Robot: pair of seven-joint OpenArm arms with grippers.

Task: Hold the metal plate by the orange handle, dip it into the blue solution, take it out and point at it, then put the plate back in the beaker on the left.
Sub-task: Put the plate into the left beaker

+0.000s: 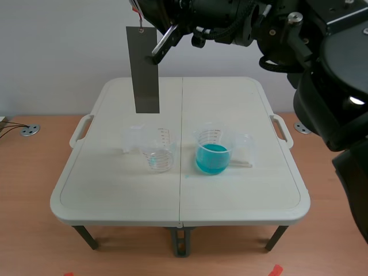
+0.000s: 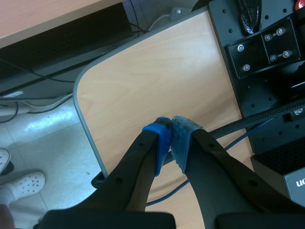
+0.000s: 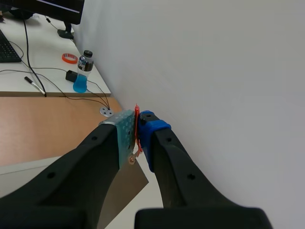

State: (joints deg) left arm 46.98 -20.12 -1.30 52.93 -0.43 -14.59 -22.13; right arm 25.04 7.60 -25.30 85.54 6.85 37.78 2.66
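Closest to my lens, the right hand pinches the orange handle between its pads. Under it the metal plate hangs in the air, long axis vertical, lower edge pointing down at the desk, above the left beaker and apart from it. My scene view cuts the handle off. My left hand is pressed together on nothing.

bright even light; faint shadow beneath the table; sheen on the floor.
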